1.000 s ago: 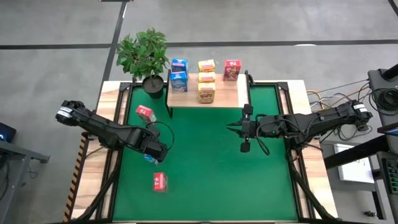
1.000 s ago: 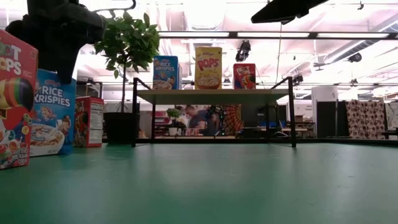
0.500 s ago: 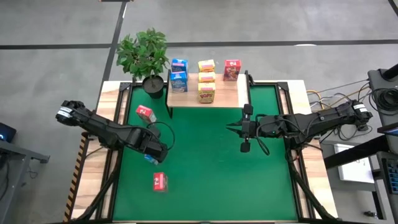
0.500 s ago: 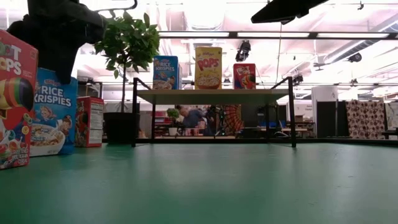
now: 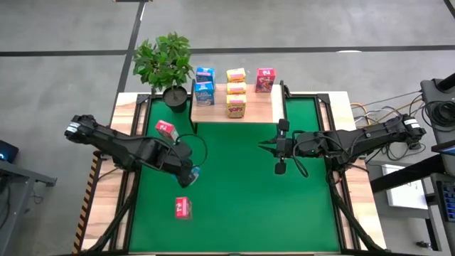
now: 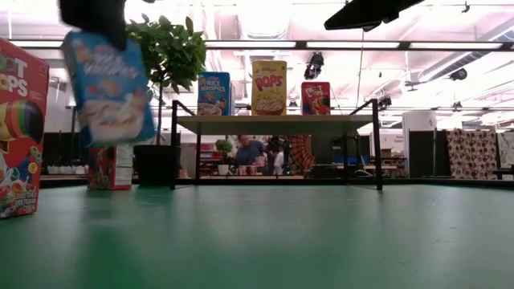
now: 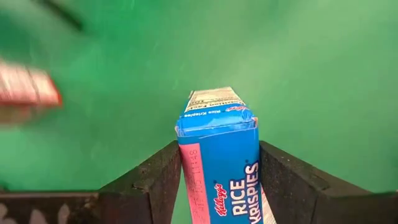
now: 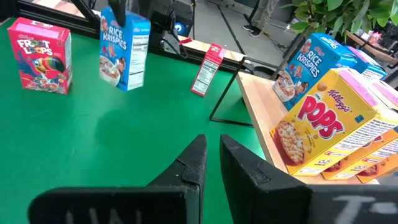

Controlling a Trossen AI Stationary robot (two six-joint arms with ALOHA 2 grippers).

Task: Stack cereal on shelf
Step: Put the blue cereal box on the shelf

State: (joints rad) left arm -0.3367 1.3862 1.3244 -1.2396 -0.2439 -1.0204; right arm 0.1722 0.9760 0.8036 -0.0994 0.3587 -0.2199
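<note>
Lifted clear of the counter [image 5: 234, 206] since a second ago: Rice Krispies box [image 6: 108, 87], clamped upright in left pincer [image 5: 187, 173], ready for carrying shelfward [image 5: 264, 107]. Right pincer [image 5: 264, 146] idling mid-counter, narrowly parted.

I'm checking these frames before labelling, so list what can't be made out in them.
- Left claw, low view: cut off by the top edge above the lifted blue box, which is blurred.
- Low view: the red box is cut by the left edge.
- Left wrist view: a red box is blurred.
- High view: the prints on the boxes on the shelf are too small to read.
</note>
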